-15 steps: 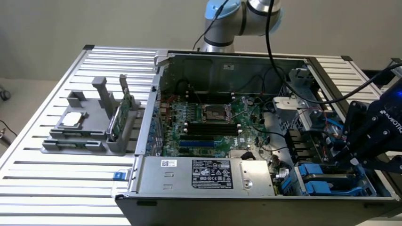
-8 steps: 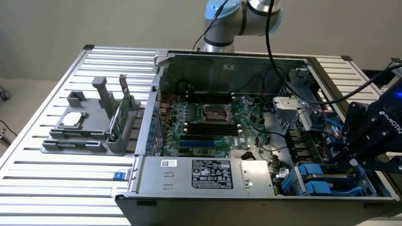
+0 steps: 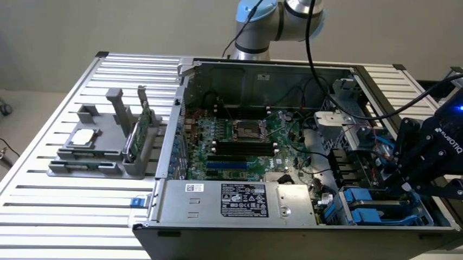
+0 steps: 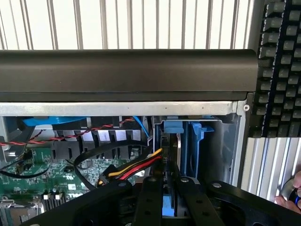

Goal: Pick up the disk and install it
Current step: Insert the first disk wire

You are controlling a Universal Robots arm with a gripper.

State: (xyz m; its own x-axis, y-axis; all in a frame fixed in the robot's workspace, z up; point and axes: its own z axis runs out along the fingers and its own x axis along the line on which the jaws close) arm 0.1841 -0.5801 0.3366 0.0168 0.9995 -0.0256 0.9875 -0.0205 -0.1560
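Hovering at about 4 o'clock in the exterior view, the black claw (image 3: 416,187) sits over the drive bays at the corner of the open computer case (image 3: 253,73). In the wrist view the claw (image 4: 170,188) has its fingers (image 4: 153,197) drawn close together on the disk (image 4: 170,207), which stands on edge between them; a strip of blue frame shows in the narrow gap. The disk sits partly down in a bay, just beside an empty blue carrier (image 4: 197,146) and beneath a blue tab (image 4: 173,127). So the claw is clenched on the disk, not released.

Red, yellow and black wires (image 4: 136,167) run up to the bay beside the disk, touching or nearly so; which, I cannot tell. The green motherboard (image 3: 239,138) fills the middle of the case, with the power supply (image 3: 242,200) at 6 o'clock of it. More blue carriers (image 3: 365,206) lie in the bays below the claw in the exterior view.

On the slatted counter (image 3: 65,216), at 9 o'clock of the case, a grey holder (image 3: 101,146) carries a square silver chip (image 3: 83,137) and an upright green card (image 3: 147,116). A keyboard (image 4: 280,66) lies on the counter outside the case, and fingertips of a person's hand (image 4: 291,197) show near it.
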